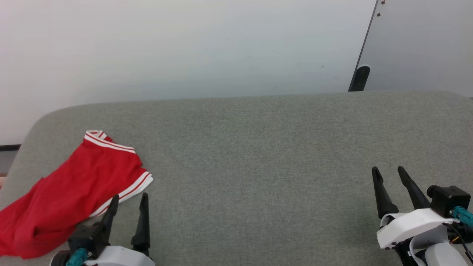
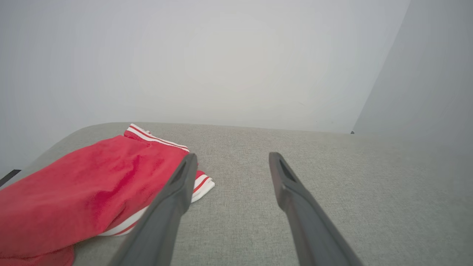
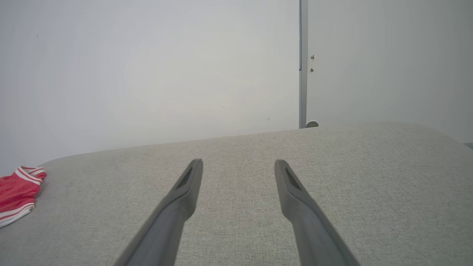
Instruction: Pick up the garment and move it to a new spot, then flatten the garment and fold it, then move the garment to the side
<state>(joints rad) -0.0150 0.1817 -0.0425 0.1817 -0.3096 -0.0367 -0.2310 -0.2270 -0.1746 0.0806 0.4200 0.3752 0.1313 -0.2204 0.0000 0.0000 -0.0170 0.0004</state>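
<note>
Near left end effector [image 1: 129, 196], crumpled garment [image 1: 74, 184]

Red garment [image 2: 85, 192] bunched on grey surface [image 2: 332, 192], left hand [image 2: 231, 159] spread, empty

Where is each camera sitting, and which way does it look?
Head: up high, looking forward and down at the grey top; left claw and right claw poke in below.
Left wrist: behind the left claw, looking along its open fingers past the jersey to the wall.
Right wrist: behind the right claw, looking along its open fingers across the grey top.
Shared: all three see the jersey.
</note>
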